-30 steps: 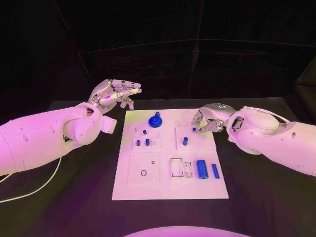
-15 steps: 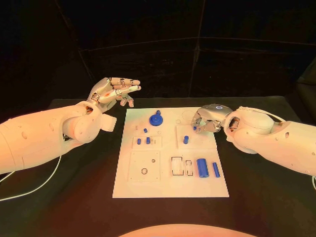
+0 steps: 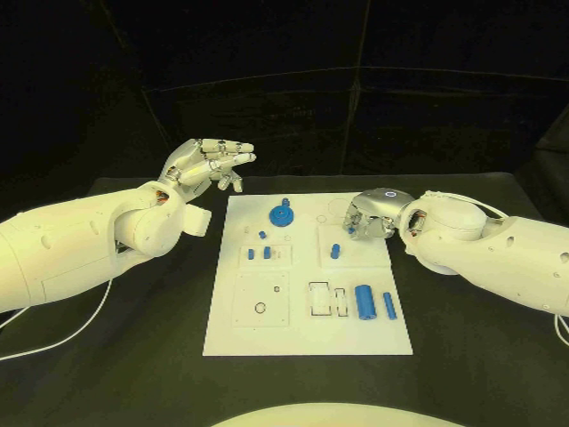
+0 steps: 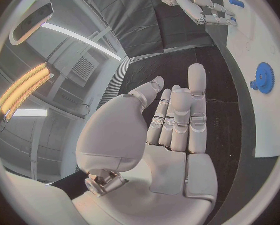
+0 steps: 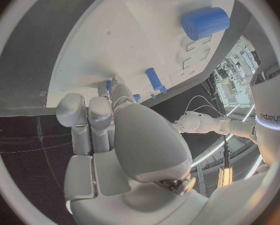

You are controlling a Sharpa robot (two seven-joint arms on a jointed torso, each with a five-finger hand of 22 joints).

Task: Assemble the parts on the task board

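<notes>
Over the task board (image 3: 308,338), right hand (image 3: 365,216) curled, seemingly pinching a small blue part (image 5: 109,85), left hand (image 3: 209,165) spread, raised.

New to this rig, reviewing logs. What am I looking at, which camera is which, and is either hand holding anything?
A two-armed robot sits at a black table. The head view looks down from its head; the round pictures come from cameras behind each wrist. The white task board carries small blue parts: a gear, a thick cylinder and some pegs. The left hand hovers off the board, fingers apart, holding nothing. The right hand is curled over the board's far right edge with a small blue piece at its fingertips; whether it grips it I cannot tell.
</notes>
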